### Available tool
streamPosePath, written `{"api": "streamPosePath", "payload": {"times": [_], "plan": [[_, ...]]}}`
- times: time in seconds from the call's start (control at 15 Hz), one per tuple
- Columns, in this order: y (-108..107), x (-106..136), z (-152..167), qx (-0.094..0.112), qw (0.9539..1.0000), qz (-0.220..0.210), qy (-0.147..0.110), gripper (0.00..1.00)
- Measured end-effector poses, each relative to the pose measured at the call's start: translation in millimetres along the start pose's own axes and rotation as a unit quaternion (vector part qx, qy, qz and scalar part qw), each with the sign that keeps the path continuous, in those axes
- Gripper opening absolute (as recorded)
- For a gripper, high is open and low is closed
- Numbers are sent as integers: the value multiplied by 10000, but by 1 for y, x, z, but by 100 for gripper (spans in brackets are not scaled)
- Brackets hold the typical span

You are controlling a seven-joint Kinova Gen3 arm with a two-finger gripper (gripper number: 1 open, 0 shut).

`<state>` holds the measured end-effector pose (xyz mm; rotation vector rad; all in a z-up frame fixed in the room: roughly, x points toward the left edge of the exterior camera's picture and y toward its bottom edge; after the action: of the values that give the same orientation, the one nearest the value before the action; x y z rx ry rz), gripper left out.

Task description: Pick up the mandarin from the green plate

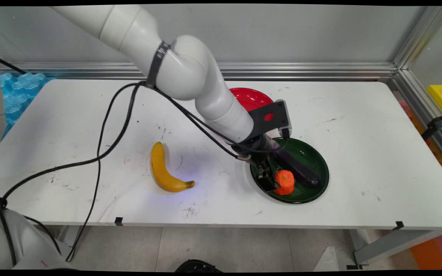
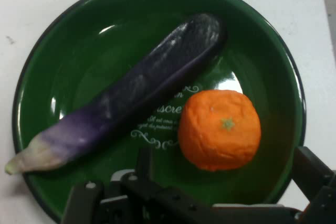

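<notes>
Because the gripper [image 1: 272, 180] is held low over the near-left part of the green plate [image 1: 313, 153], just beside the orange [image 1: 284, 182], a small sideways drift could knock the round fruit, and it could be rolled against the eggplant [image 1: 299, 168] or over the shallow rim onto the surface [image 1: 359, 153]; this is offered as a judgement only. In the hand view the fingers are seen spread wide, one at the left and one at the far right, with nothing held between them, so the gripper is released. Two things are contained by the green plate: the orange, set toward the near side with its small green stem mark facing up, and the long purple eggplant, laid across the middle, its pale stem end close to the rim. The two lie very close, though contact cannot be made out. A red plate [image 1: 253, 97] is partly hidden behind the arm, and its contents cannot be told. A banana [image 1: 163, 170] lies on the bare surface, well apart to the left.
</notes>
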<state>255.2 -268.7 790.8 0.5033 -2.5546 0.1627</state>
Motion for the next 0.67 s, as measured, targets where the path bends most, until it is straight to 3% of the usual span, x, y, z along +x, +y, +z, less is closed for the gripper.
{"api": "streamPosePath", "payload": {"times": [0.67], "plan": [[1, -3, 38, 75, 9998, -41, 165, 100]]}}
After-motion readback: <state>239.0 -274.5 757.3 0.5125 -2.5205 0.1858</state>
